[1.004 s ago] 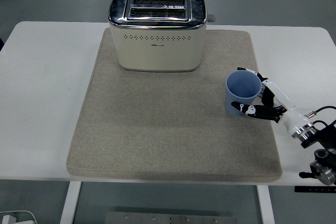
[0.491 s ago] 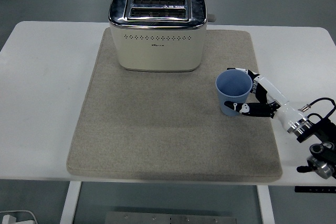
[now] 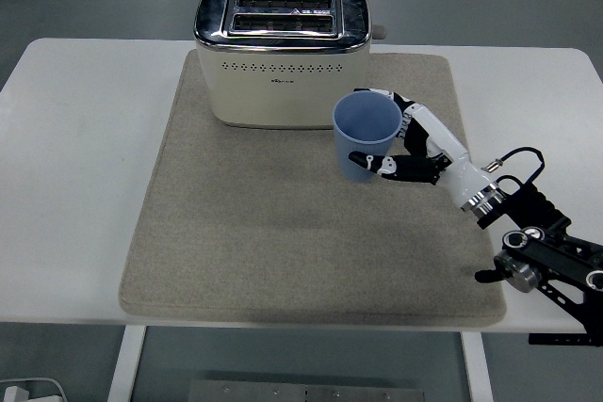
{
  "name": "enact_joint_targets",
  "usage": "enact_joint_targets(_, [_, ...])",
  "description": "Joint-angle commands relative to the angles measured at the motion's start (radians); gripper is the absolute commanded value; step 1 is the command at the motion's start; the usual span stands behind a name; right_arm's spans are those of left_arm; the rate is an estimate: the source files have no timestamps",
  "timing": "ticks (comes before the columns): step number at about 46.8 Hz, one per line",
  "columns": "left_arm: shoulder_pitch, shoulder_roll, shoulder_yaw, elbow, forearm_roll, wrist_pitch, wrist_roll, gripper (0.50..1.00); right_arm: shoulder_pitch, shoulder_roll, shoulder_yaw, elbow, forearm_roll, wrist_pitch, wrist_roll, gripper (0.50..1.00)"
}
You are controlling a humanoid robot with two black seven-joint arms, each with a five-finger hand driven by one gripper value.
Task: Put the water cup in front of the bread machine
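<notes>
The small print on the bread machine [image 3: 281, 68] is too tiny to read

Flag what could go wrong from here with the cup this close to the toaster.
1. The blue cup, held in the right hand, sits near the toaster's front right corner; further travel could bump it.
2. The fingers wrap only its right side, so it might tip on release onto the mat.
</notes>
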Motion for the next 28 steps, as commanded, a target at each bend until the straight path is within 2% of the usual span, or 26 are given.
enact_joint_targets(1, [0.0, 0.0, 0.0, 0.0, 0.0, 0.001, 0.0, 1.0, 0.021, 0.066, -0.021, -0.027, 0.001, -0.004, 0.0, 0.5])
enact_joint_targets(19, [0.0, 0.0, 0.0, 0.0, 0.0, 0.001, 0.0, 1.0, 0.088, 0.331, -0.07, -0.293, -0.005, 0.013, 0.0, 0.5])
enact_joint_targets(28, [0.0, 0.0, 0.0, 0.0, 0.0, 0.001, 0.0, 1.0, 0.117, 0.336, -0.07, -0.412, -0.011, 0.028, 0.0, 0.5])
